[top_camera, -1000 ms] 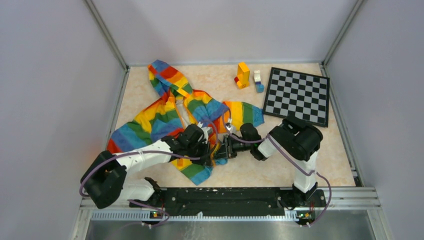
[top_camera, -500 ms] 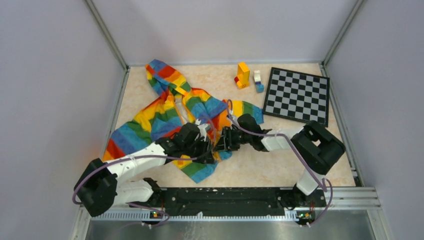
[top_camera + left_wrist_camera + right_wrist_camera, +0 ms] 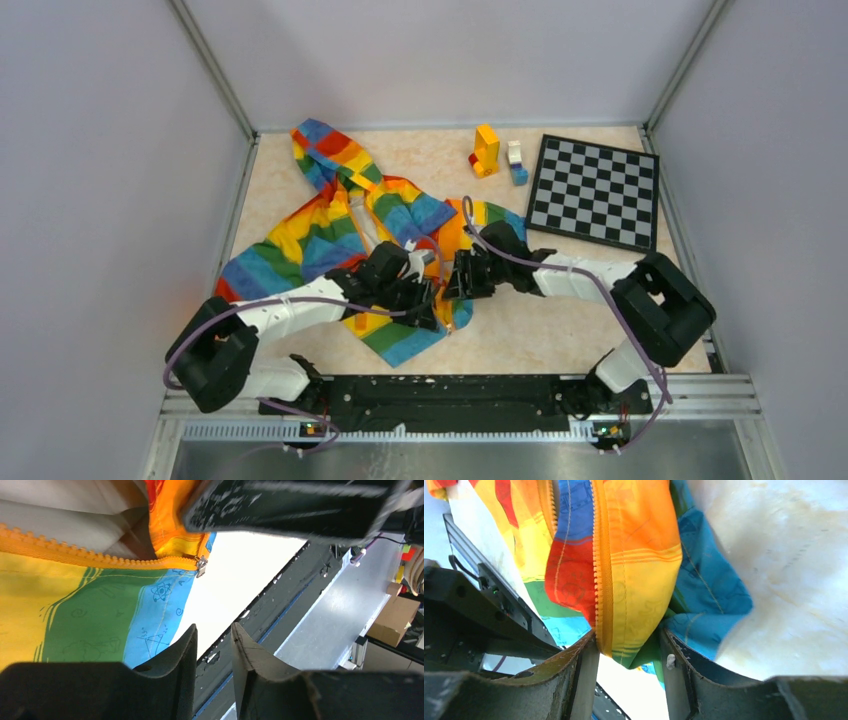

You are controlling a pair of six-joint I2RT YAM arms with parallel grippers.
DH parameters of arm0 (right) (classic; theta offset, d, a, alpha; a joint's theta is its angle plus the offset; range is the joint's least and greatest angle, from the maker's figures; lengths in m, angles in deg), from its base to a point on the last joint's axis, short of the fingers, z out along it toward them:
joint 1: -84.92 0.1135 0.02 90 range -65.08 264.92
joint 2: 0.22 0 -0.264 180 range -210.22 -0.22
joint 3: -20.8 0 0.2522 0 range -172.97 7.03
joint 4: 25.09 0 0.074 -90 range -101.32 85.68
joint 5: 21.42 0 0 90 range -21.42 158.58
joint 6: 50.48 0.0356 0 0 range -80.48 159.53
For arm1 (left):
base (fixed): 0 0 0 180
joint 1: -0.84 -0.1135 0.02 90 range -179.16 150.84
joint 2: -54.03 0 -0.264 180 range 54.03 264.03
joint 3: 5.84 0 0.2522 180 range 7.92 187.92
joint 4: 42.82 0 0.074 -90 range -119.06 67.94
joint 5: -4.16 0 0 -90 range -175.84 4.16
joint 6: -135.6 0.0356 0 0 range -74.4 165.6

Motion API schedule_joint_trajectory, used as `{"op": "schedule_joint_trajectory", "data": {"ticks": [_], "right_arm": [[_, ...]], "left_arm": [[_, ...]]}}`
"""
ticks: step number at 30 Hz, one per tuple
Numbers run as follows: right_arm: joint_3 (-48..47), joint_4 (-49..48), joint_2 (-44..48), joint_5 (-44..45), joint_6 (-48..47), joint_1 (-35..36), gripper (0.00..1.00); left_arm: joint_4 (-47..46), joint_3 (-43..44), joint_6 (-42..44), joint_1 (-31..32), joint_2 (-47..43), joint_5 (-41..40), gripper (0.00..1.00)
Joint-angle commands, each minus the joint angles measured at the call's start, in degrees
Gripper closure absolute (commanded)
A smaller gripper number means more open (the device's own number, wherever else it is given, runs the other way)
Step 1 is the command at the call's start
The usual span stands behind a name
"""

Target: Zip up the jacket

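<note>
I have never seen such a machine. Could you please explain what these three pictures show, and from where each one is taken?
This is a robot with a left arm and a right arm, bolted at the near edge of a table. Each arm ends in a two-finger gripper. The wide picture comes from a fixed camera above and behind the arms. The other two come from small cameras on the wrists, so the dark shapes at the bottom are each arm's own fingers. On the table lie a rainbow-striped jacket, a checkerboard and some toy blocks. The right gripper has the jacket's edge, with its orange zipper, between its fingers but does not pinch it. The left gripper is slightly open and holds nothing.
</note>
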Motion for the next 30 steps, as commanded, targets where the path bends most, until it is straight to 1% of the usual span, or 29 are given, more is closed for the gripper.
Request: {"op": "schedule_joint_trajectory", "data": {"ticks": [1,3,6,9,10,12,15,17,19,22,24,26,28,30], "right_arm": [[-2.7,5.2,6.0,5.6,-2.0,-1.4,0.53],[-3.1,6.0,5.8,5.3,-2.6,-1.8,0.53],[-3.3,6.8,6.0,5.2,-4.2,-1.8,0.51],[-4.6,11.1,6.1,4.6,-7.8,-2.1,0.51],[-5.4,13.3,6.4,4.6,-9.5,-2.1,0.54],[-5.8,16.8,7.7,5.5,-11.5,-2.1,0.58],[-3.9,18.7,12.6,9.1,-11.5,-1.6,0.58],[-2.4,18.1,15.8,11.9,-10.7,-1.7,0.55],[-2.8,18.4,16.1,13.2,-11.7,-1.7,0.53],[-5.6,21.8,14.0,11.5,-13.7,-1.4,0.53],[-6.5,24.8,13.1,10.9,-11.4,-0.3,0.54],[-7.0,27.6,13.3,11.8,-7.2,2.5,0.54],[-6.8,27.7,14.5,13.9,-1.6,7.4,0.54],[-5.4,24.6,15.8,14.8,5.1,10.2,0.57]], "left_arm": [[-3.1,2.3,1.8,-0.2,0.1,3.4,0.63],[-2.3,3.0,1.8,-0.2,0.0,2.9,0.6],[-1.0,3.6,1.6,-0.3,-0.7,0.7,0.5],[0.5,3.8,0.9,-0.8,-1.8,-2.2,0.49],[0.3,3.5,0.1,-1.1,-2.2,-2.3,0.51],[-2.5,1.7,-1.9,-1.6,-3.1,-1.3,0.59],[-9.5,-3.2,-6.4,-1.8,-3.8,1.8,0.69],[-13.9,-5.8,-9.0,-1.7,-3.7,3.6,0.71],[-18.4,-8.2,-10.8,-1.7,-3.0,5.2,0.72],[-19.3,-9.2,-11.6,-1.7,-1.8,5.3,0.73],[-18.4,-9.8,-12.0,-1.7,-1.7,3.6,0.76],[-18.1,-10.7,-12.8,-1.7,-2.1,2.2,0.77],[-18.8,-11.9,-13.6,-1.7,-2.6,1.6,0.78],[-19.4,-12.7,-14.2,-1.6,-2.6,1.1,0.8]]}}
